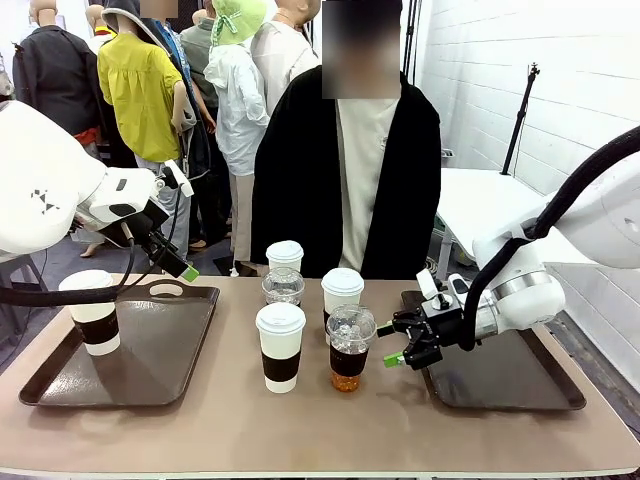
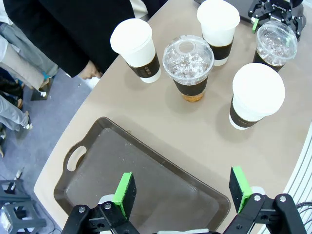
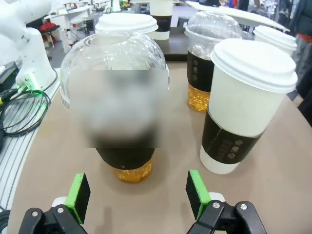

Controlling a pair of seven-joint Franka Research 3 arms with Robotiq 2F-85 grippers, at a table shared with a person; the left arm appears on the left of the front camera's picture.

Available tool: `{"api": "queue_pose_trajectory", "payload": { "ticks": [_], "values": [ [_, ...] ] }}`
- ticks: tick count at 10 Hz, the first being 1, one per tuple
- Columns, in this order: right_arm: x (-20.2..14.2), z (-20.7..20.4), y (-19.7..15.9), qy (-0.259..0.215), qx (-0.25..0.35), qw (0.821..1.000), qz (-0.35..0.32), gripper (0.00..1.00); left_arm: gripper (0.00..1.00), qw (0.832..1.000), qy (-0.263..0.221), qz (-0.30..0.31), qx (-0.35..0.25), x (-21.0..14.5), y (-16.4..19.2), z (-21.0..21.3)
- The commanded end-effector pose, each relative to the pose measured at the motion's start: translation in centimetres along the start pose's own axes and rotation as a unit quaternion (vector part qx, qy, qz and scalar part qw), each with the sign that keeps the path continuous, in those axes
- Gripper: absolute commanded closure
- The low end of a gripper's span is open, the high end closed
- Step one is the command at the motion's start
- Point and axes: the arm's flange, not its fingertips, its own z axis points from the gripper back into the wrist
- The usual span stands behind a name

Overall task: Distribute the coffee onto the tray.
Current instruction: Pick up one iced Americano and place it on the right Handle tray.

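Note:
Five coffee cups stand mid-table. Three are white lidded cups with black sleeves (image 1: 281, 345) (image 1: 342, 292) (image 1: 285, 256); two are clear dome-lidded iced drinks (image 1: 349, 350) (image 1: 283, 287). Another white cup (image 1: 92, 312) stands on the left tray (image 1: 170, 345). My right gripper (image 1: 390, 343) is open, just right of the near iced drink (image 3: 122, 112), which sits right before the open fingers (image 3: 139, 195) without touching them. My left gripper (image 1: 180, 265) hangs open and empty over the left tray (image 2: 97, 161); its green pads (image 2: 126, 192) are spread wide.
A second brown tray (image 1: 500, 375) lies at the right under my right arm. A person in a black jacket (image 1: 345, 170) stands at the far edge behind the cups. A white cup (image 3: 243, 102) stands close beside the near iced drink.

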Motion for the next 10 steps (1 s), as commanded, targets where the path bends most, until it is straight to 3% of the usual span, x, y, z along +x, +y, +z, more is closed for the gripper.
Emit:
{"api": "queue_pose_trajectory", "payload": {
  "ticks": [1, 10],
  "values": [
    [0.1, -1.1, -0.6, -0.023, 0.006, 1.0, 0.013, 0.0, 0.0, 1.0, -0.003, 0.004, -0.006, -0.2, 0.1, -0.1],
    [0.6, -4.0, -0.8, -0.039, 0.024, 0.999, 0.025, 0.0, 0.0, 1.0, -0.003, 0.004, -0.006, -0.2, 0.1, -0.1]
  ]
}}
